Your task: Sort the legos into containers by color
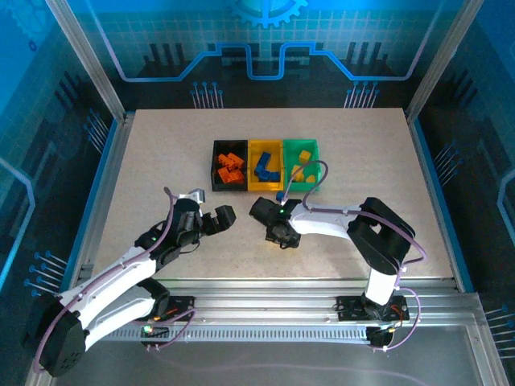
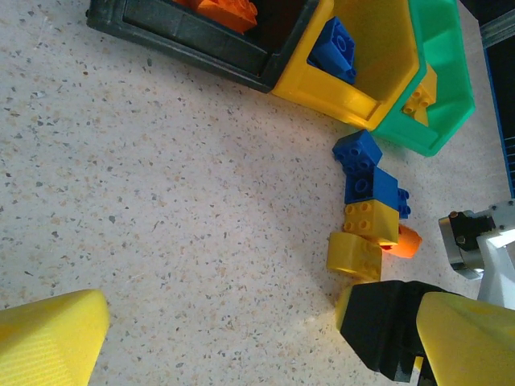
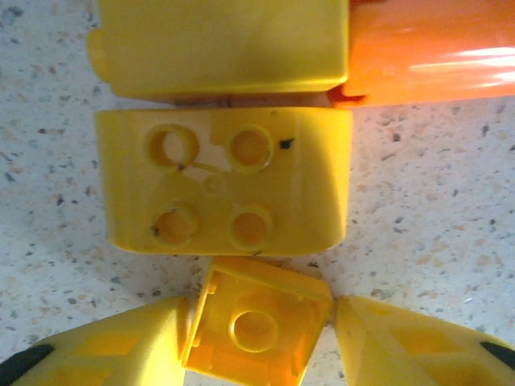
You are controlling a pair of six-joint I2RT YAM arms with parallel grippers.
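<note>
R hand (image 3: 259, 323) is closing on 1 yellow lego (image 3: 253, 334); 3 bins (image 1: 265, 143).

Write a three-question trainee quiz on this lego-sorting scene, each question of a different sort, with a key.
1. True or false: the left hand holds a lego.
2. Which bin has blue legos in it? A black, B yellow, C green.
3. Fill in: the small brick between the fingers of the right hand is ____ in color.

Key: 1 false, it is open and empty. 2 B, the yellow bin. 3 yellow.
</note>
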